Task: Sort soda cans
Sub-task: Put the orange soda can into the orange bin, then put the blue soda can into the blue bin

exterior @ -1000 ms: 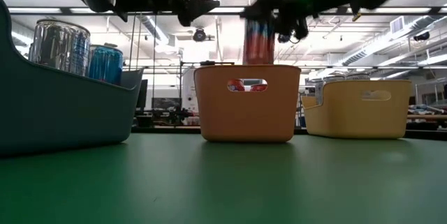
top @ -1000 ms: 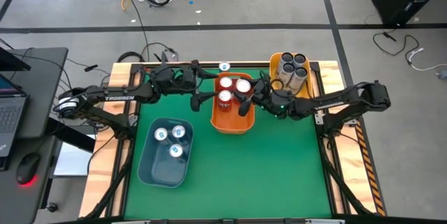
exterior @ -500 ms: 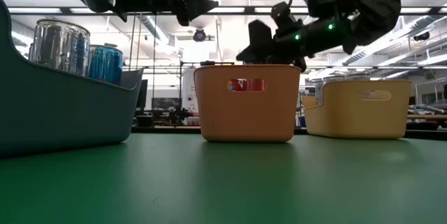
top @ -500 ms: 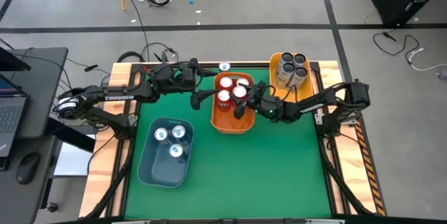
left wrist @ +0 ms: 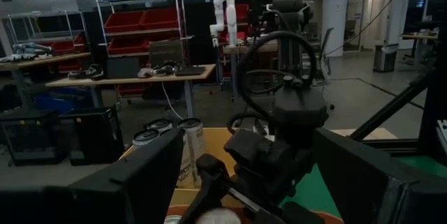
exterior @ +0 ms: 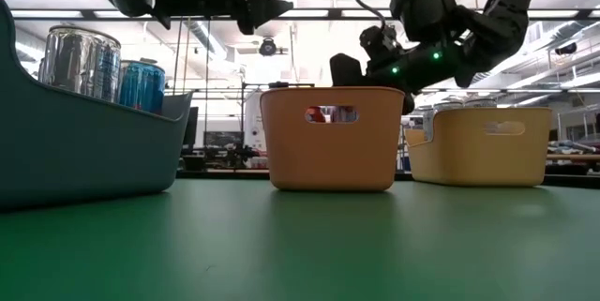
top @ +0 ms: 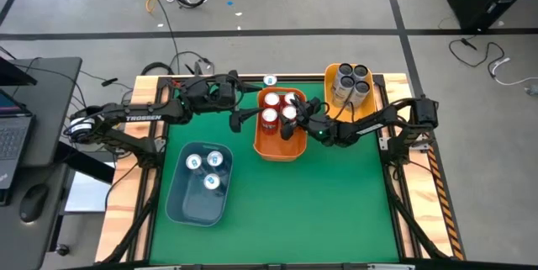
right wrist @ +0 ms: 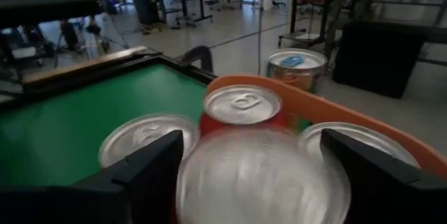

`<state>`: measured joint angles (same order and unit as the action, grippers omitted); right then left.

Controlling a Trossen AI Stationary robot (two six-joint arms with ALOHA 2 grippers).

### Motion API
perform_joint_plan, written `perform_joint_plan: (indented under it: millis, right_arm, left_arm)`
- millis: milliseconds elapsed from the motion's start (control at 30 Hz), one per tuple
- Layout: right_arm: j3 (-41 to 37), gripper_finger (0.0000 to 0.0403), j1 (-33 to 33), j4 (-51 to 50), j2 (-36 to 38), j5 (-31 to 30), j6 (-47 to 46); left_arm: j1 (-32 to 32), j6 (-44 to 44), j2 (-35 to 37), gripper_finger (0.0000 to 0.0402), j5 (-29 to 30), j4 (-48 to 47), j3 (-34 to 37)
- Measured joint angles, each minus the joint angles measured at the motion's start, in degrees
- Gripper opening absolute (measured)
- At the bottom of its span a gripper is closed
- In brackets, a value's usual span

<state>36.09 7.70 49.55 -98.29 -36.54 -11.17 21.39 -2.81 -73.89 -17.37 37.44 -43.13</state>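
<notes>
Your right gripper [top: 296, 124] reaches in from the right, tilted downward, its two fingers spread apart. Your left gripper [top: 244, 118] hangs raised just left of the orange bin, fingers wide open.

Orange bin [top: 271, 150] packed with red cans [top: 270, 118]; right tool [top: 299, 119] spread just above; green mat [top: 319, 203] free.

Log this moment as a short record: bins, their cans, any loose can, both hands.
blue bin: three blue cans
orange bin: four red cans
yellow bin: four pale cans
loose can: blue, on the table behind the orange bin
right hand: open, over the orange bin, a red can between its fingers
left hand: open, empty, raised beside the orange bin
</notes>
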Motion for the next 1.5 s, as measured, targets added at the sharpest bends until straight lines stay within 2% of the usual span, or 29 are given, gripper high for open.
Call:
perform_joint_plan:
  millis: [133,533,833,933,1033,1100,1200,1400,1500]
  right_arm:
    - [0.03,0.0337,0.05,-0.24,0.03,-0.13,0.47]
    - [-0.10,0.0314,-0.06,2.32,0.11,0.16,2.93]
    - [2.62,0.0312,0.38,2.06,6.03,0.13,7.15]
    - [7.80,0.0313,1.14,-6.90,8.50,0.90,6.09]
    - [17.42,0.0312,3.64,-25.95,8.71,3.46,0.71]
    - [24.55,0.0313,5.68,-37.99,6.97,5.27,-1.84]
    - [32.84,0.0322,8.96,-48.95,3.12,8.54,-2.57]
    - [42.58,0.0347,14.89,-54.80,-4.68,19.16,-3.27]
    - [45.32,0.0352,16.87,-56.11,-8.25,21.31,-2.58]
  left_arm:
    - [0.00,0.06,0.00,0.0321,0.00,-0.08,0.00]
    - [0.00,0.51,-0.02,0.0321,0.20,-0.12,0.00]
    - [2.11,6.13,-0.02,0.0315,-0.41,-1.21,-0.02]
    - [3.97,6.63,0.11,0.0307,-0.89,-2.35,-0.02]
    - [5.73,8.14,0.35,0.0298,-3.39,-1.72,-0.02]
    - [6.62,9.04,0.67,0.0291,-4.70,-1.45,-0.02]
    - [7.57,9.14,1.33,0.0284,-5.33,-1.17,-0.05]
    - [9.73,9.05,4.25,0.0282,-8.44,-4.19,-0.05]
    - [11.33,9.03,6.89,0.0282,-10.72,-6.95,-0.04]
